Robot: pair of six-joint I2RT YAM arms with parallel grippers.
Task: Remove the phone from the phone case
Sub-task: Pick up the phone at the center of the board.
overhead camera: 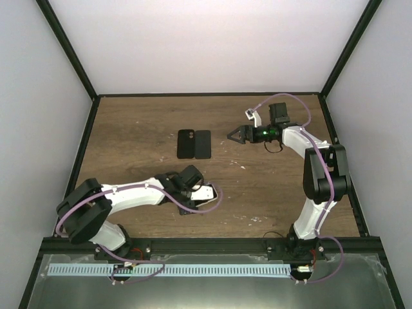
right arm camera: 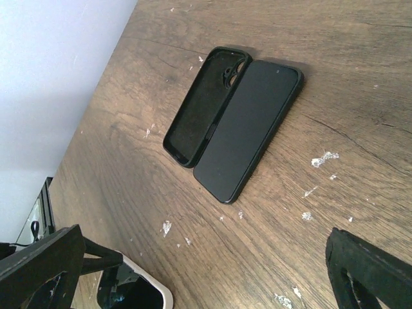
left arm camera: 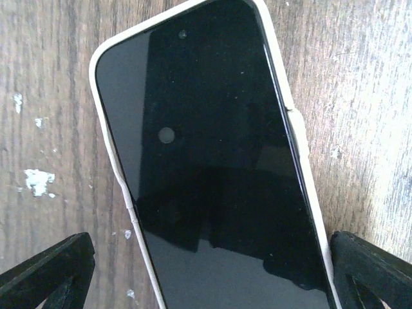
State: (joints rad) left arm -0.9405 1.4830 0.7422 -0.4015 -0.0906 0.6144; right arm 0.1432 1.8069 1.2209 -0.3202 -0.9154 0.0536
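Note:
A phone with a dark screen sits face up in a white case (left arm camera: 212,161) on the wooden table. In the top view the cased phone (overhead camera: 206,193) lies near the front, left of centre. My left gripper (left arm camera: 211,250) is open and straddles the phone's lower end. Its right finger (left arm camera: 373,270) is at the case's edge and its left finger (left arm camera: 48,270) stands apart from it. My right gripper (overhead camera: 233,136) is open and empty above the table at the back right. In its own view the right gripper (right arm camera: 203,248) has bare wood between its fingers.
An empty black case (right arm camera: 203,106) and a bare black phone (right arm camera: 248,129) lie side by side at the table's middle back; the top view shows the pair (overhead camera: 194,144) left of my right gripper. Black frame rails and white walls border the table (overhead camera: 277,187).

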